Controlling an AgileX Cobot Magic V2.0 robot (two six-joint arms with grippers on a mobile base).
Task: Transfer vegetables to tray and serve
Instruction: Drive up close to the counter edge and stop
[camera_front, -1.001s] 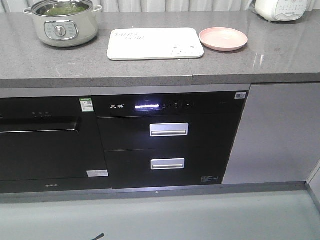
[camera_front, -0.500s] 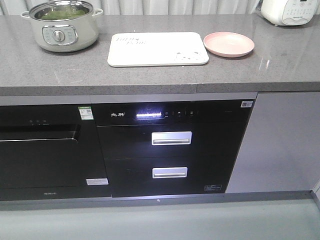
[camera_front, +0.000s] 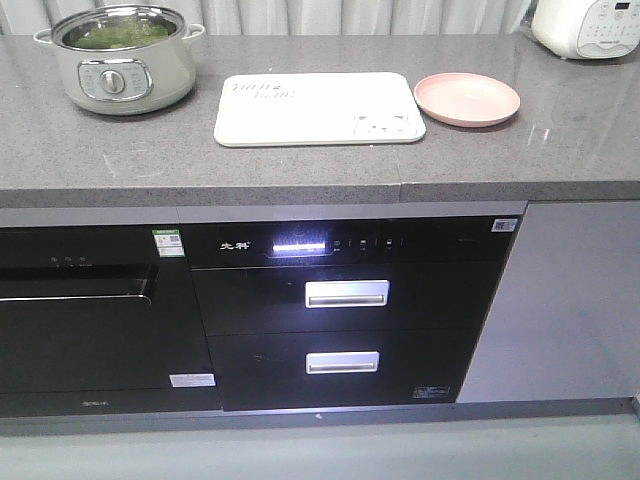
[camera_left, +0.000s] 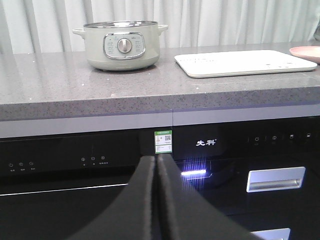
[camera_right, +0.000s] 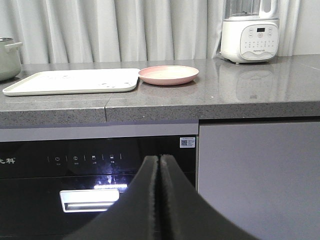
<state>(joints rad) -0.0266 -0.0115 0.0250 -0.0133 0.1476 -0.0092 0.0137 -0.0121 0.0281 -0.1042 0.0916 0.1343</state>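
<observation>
Right now both arms are held level in front of the desk, above the height of its top (camera_front: 300, 165). The left fingers (camera_left: 145, 190) are pressed together with nothing between them, and so are the right fingers (camera_right: 147, 190).

The vegetables (camera_front: 115, 35) show as a green mass inside the electric pot (camera_left: 122, 46), which stands ahead and a little left of your left fingers, well back on the desk. I cannot tell whether a glass lid covers the pot. The tray (camera_left: 245, 62) lies ahead and to the right of those fingers, apart from the pot. From your right fingers it lies ahead and to the left, with the pink plate (camera_right: 168, 74) just beside its far corner, nearly straight ahead of the tips.

The step, as I judge it, is the reach for the leaves. Keep the left arm clear of the desk edge. Spread the fingers wide before they cross the pot rim, not inside it. Come down from above, not from the side, so you do not push the pot. Take a leaf by its firmer rib with a light pinch, since soft leaves are likely to tear or slip. Keep the right fingers back from the tray.
</observation>
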